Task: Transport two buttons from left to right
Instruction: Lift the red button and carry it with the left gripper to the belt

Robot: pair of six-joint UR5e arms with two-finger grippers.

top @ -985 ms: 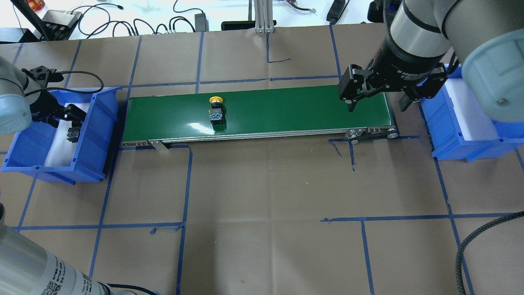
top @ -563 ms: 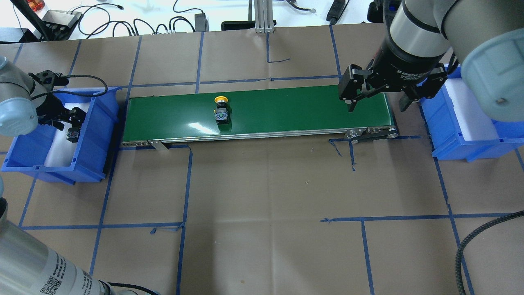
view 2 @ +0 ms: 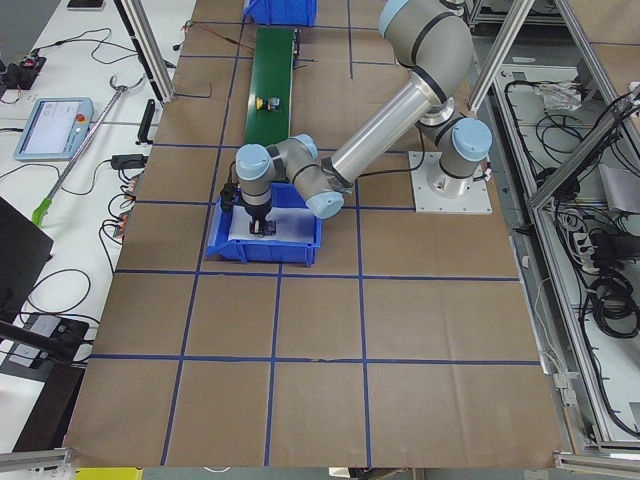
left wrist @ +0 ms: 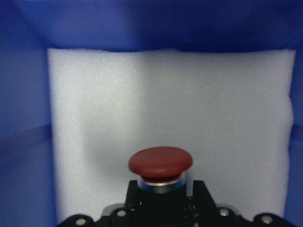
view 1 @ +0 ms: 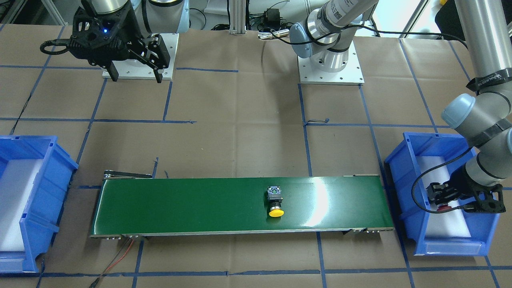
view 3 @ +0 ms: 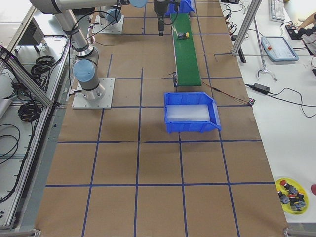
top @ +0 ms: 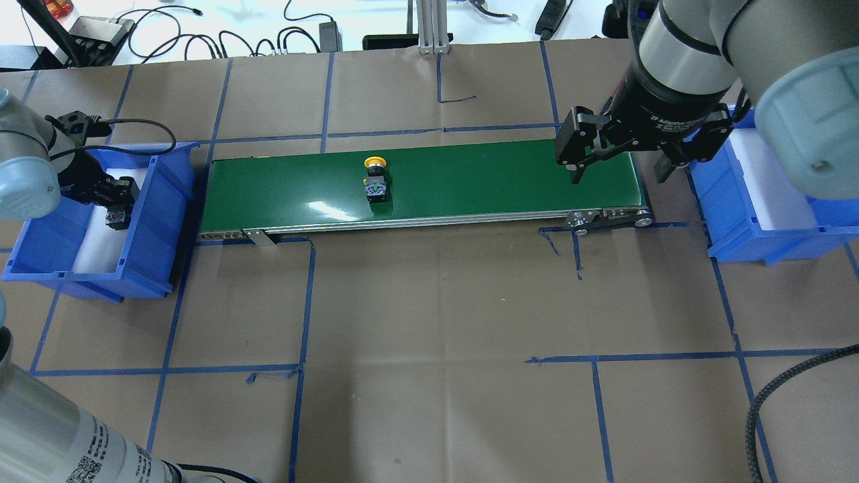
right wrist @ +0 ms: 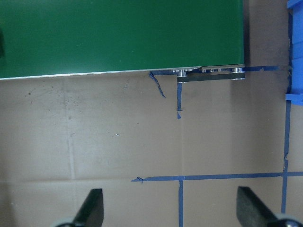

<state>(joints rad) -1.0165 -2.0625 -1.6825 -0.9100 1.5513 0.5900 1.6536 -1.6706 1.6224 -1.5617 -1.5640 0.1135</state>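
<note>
1. Front-facing view: the left pincer (view 1: pixel 440 200) sits low inside the left bin (view 1: pixel 402 180), pinching the red button (view 1: pixel 441 208); the yellow button (view 1: pixel 275 203) lies on the belt (view 1: pixel 180 204), well apart from both pincers
2. Overhead view: the right pincer (top: pixel 618 178) hangs spread wide over bare table beside the belt, with the right bin (top: pixel 731 221) just beside it
3. Left wrist view: the fingers (left wrist: pixel 134 191) press the red button's dark body, its cap just ahead of them
4. Right wrist view: nothing between the spread fingers
5. Judged so: neither button is delivered yet
</note>
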